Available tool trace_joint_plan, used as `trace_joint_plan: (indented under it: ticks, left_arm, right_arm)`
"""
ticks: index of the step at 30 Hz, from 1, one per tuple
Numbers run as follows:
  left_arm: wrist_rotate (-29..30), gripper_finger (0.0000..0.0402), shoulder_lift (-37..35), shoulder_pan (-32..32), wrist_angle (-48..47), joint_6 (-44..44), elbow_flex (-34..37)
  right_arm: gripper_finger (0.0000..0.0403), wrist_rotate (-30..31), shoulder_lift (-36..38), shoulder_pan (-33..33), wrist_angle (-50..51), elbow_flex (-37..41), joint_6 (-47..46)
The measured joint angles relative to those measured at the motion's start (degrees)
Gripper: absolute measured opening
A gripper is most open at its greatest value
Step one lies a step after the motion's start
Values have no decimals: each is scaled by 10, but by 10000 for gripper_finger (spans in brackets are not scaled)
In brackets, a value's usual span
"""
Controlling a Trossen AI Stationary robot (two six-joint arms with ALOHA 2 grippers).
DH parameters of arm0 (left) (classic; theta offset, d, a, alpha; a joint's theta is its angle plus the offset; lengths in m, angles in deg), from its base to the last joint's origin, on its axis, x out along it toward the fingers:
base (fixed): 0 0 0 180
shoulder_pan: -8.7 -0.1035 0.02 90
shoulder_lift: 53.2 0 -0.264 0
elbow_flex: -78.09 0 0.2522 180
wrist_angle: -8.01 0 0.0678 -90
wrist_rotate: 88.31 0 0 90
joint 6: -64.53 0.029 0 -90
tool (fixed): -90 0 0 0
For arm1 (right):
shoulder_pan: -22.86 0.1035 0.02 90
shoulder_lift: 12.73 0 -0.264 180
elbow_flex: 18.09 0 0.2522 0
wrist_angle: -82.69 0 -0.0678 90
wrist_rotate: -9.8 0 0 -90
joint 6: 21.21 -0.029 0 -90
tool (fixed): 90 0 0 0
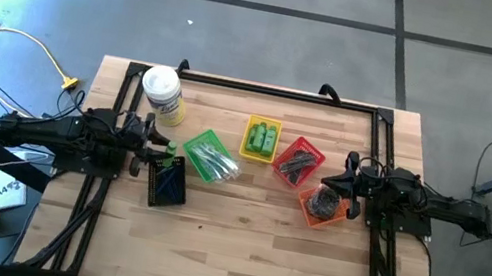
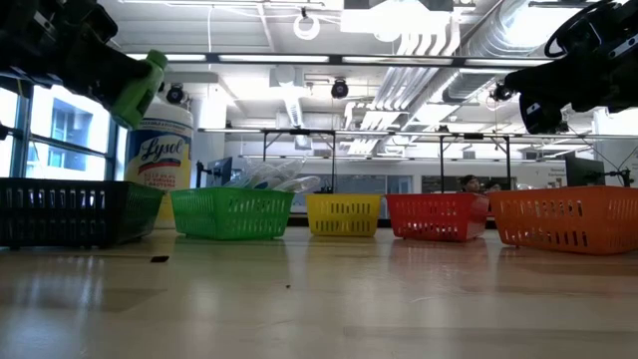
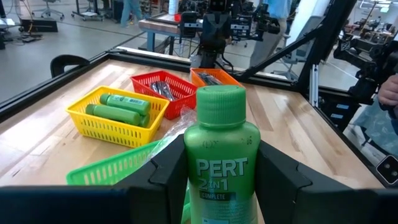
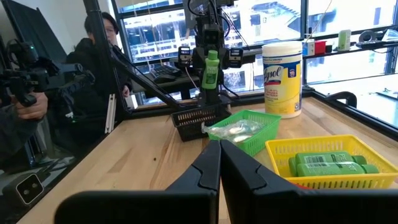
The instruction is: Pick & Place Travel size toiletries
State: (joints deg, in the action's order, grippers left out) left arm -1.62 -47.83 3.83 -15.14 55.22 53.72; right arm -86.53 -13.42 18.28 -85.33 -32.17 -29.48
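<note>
A small green bottle (image 3: 221, 155) marked PERT is lifted at the table's left, with my left gripper (image 1: 160, 146) shut on it; the bottle (image 2: 140, 85) also shows high up in the low view and far off (image 4: 211, 68) in the right wrist view. More green bottles (image 1: 261, 138) lie in the yellow basket, clear-wrapped pieces (image 1: 218, 162) in the green basket, dark sticks (image 1: 296, 164) in the red one and dark discs (image 1: 321, 204) in the orange one. My right gripper (image 4: 219, 163) hangs shut and holds nothing, by the orange basket. My left gripper pinches the bottle's body by its two sides (image 3: 189, 168), below the cap, between its two fingers (image 3: 163, 169). The fingers reach in level from the table's left. The bottle stands cap up and is lifted clear of the table.
A black basket (image 1: 167, 183) sits just near of the left gripper. The white-lidded Lysol jar (image 1: 162, 93) stands at the far left. A black frame (image 1: 265, 89) rims the table. A person (image 4: 102, 56) stands beyond the left edge.
</note>
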Motion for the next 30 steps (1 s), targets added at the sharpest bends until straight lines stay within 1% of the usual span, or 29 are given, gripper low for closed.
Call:
trace_joint_plan:
  ticks: [18, 30]
  left_arm:
    - [4, 141, 0, 0, -15, 0, 0]
    - [20, 141, 0, 0, -9, -27, 0]
  right_arm:
    - [2, 0, 0, 0, 0, 0, 0]
    - [2, 1, -10, 0, 0, 0, -5]
